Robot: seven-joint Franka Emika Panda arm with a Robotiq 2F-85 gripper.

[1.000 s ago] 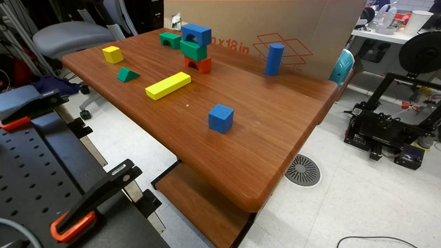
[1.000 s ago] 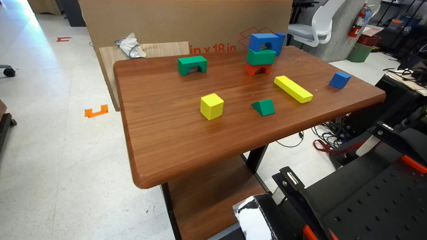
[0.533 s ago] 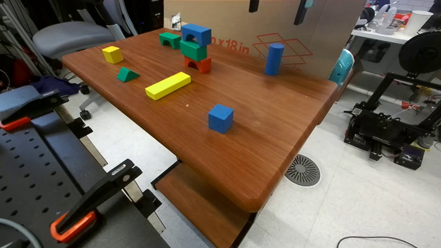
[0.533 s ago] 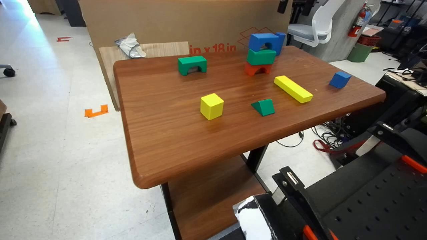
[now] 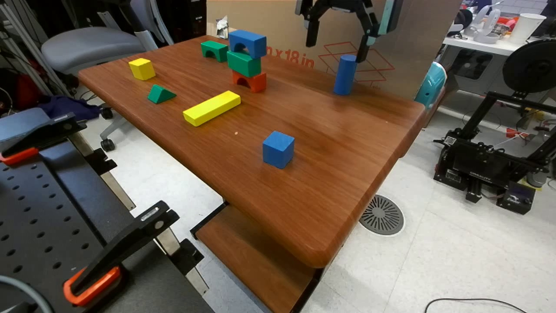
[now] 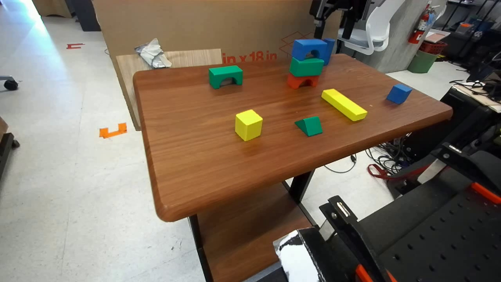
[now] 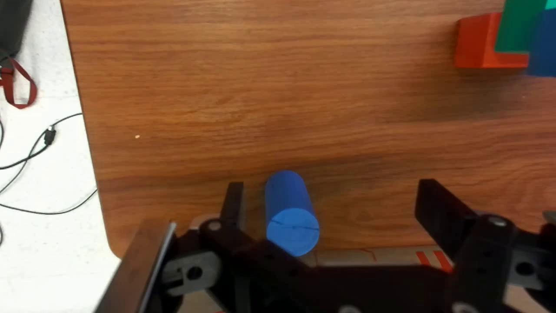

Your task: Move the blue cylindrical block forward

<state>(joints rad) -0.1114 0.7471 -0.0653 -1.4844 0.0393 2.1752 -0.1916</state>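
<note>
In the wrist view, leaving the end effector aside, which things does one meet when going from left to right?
Red strap → black plug → pale speck → blue cylindrical block → block stack, cut off by the right edge.

In an exterior view the blue arch (image 6: 302,49) partly hides the blue cylindrical block (image 6: 329,51), perhaps some of its base.

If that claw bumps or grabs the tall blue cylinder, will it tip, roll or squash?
The blue cylinder stands upright, taller than wide, so a push near its top would likely tip it. Its round side suggests it might roll once down. Its crisp rim and straight walls suggest something stiff that probably won't squash.
</note>
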